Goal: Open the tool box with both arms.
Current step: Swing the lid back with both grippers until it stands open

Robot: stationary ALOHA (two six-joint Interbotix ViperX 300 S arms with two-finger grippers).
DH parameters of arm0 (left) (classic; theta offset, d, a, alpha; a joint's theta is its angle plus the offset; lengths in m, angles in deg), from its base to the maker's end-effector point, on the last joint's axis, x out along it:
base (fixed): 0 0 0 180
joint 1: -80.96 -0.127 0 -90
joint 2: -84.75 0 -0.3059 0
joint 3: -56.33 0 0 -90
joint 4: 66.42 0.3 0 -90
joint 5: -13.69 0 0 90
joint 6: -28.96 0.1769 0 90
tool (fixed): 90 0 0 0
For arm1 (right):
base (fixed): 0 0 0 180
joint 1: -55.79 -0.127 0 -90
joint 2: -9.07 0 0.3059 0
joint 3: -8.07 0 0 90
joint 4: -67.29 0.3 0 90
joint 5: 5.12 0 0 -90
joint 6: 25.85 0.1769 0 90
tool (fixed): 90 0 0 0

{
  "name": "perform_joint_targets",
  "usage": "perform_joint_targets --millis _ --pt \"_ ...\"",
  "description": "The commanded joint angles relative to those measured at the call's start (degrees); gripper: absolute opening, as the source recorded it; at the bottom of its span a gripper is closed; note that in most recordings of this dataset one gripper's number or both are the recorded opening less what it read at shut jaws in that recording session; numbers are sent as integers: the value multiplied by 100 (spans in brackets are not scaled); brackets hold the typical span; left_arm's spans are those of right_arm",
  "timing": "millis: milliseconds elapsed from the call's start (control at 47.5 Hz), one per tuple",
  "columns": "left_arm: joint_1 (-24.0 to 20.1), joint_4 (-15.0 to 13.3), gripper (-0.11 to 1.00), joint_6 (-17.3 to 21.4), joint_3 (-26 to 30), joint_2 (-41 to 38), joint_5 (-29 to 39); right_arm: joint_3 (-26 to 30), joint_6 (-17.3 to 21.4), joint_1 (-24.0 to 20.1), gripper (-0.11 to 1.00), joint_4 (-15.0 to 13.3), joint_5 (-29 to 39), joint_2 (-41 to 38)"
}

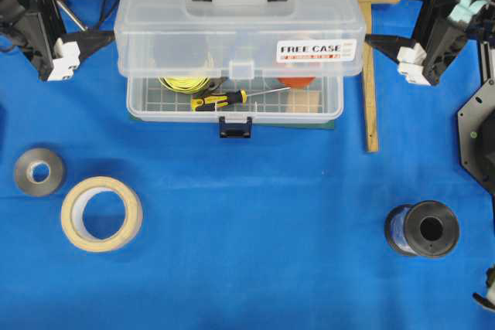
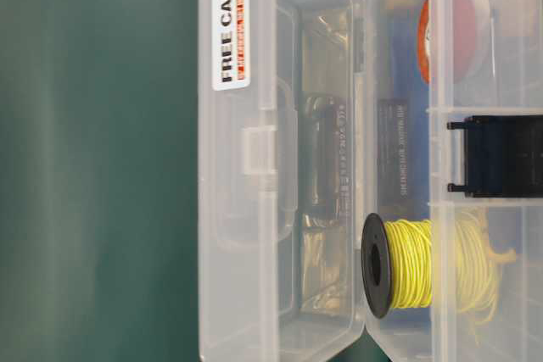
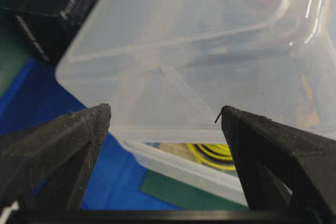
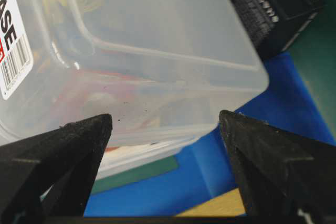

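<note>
We see the tool box (image 1: 236, 44) at the table's far middle, lid raised. Left gripper (image 1: 97, 13) and right gripper (image 1: 383, 17) both spread wide beside the lid ends, holding nothing, each with a finger propping up the lid.

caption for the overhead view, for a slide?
Tool box lid raised, left gripper and right gripper open at its ends.

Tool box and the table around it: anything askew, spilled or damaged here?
Nothing stands out. The tool box has its lid raised, contents tidy inside: yellow wire spool and screwdriver in the base. Both claws, left and right, are open, flanking the lid's ends.
</note>
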Motion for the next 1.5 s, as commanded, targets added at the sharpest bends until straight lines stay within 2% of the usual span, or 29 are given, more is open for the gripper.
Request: perform_joint_targets --millis 0,463,674,1116,1474 --pt "9 -26 92 -26 448 -26 -105 387 62 53 84 26 -325 -18" --pt "-422 -18 92 9 712 -9 167 448 62 448 84 35 -554 -53" --pt "-650 -18 92 316 756 -70 167 483 44 791 84 26 -615 -176" --pt "-1011 -18 92 624 984 -457 158 668 18 1318 84 -79 -686 -712" --pt "-1450 -18 92 686 1178 -694 149 879 18 1749 84 -202 -694 -1099"
